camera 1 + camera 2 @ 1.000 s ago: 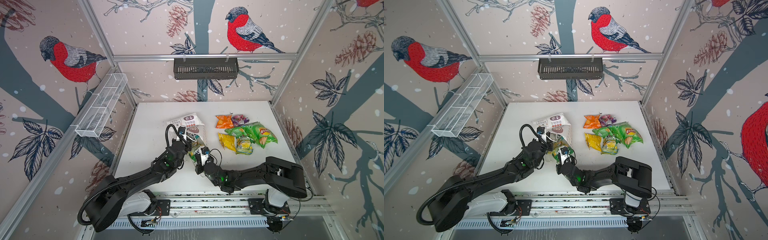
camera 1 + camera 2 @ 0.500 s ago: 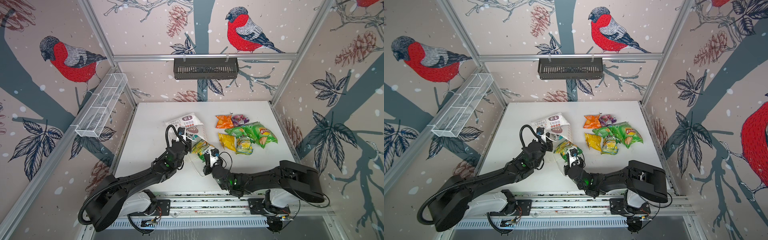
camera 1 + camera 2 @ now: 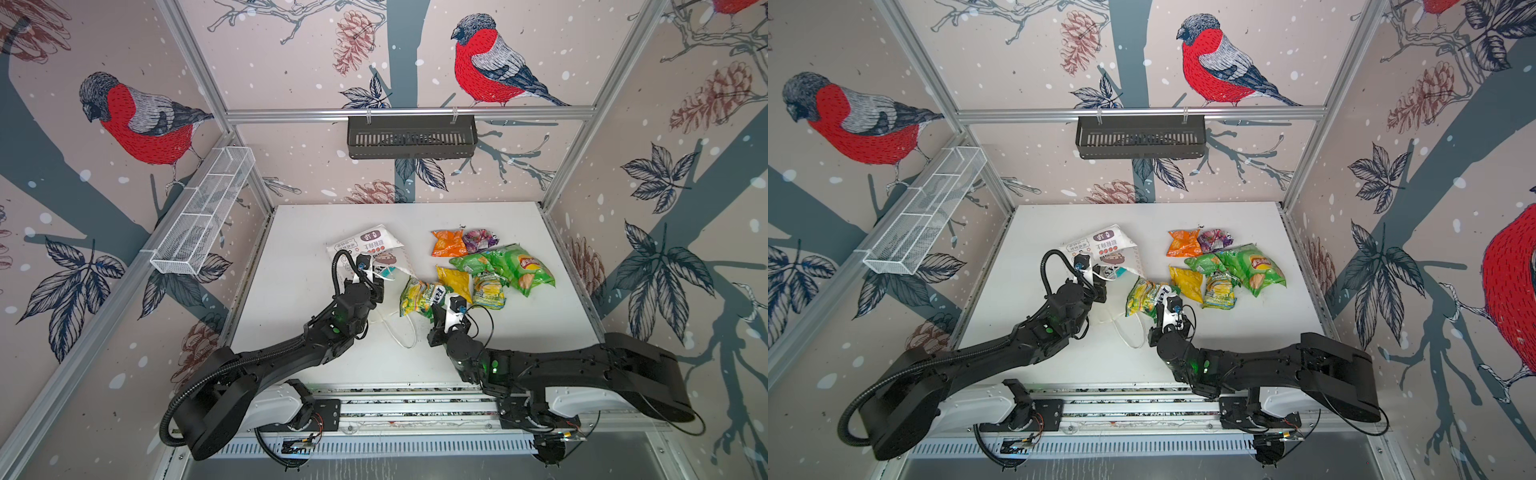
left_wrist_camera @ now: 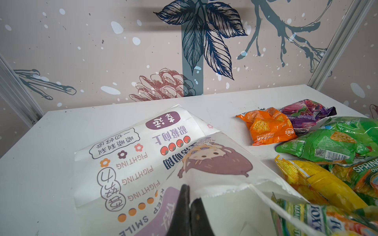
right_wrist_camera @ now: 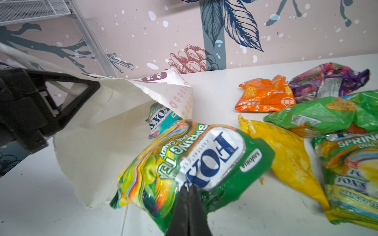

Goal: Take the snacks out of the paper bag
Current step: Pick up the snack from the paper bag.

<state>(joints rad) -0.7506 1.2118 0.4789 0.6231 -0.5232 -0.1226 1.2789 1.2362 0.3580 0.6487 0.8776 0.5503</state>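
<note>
Left gripper [image 4: 190, 194] clenched on upper lip of paper bag [image 3: 365, 245]. Bag lies on side on white table [image 3: 291, 299], mouth gaping toward snack pile. Right gripper [image 5: 189, 189] grasps green-yellow Fox's Spring Tea packet [image 5: 194, 163], just outside bag mouth. Teal Fox's packet [image 5: 159, 120] sits inside mouth. Orange packet [image 3: 448, 244], purple packet [image 3: 480, 240], small green packet [image 3: 471, 264], yellow packet [image 3: 455, 282], Fox's mango packet [image 3: 488, 289], Lay's bag [image 3: 525, 268] cluster on table at robot's right of bag. White loop handle [image 3: 401, 332] lies between arms.

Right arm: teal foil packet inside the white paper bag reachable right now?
Probably not yet: the right claw is shut on the green-yellow foil candy packet, which sits before the teal foil packet.
</note>
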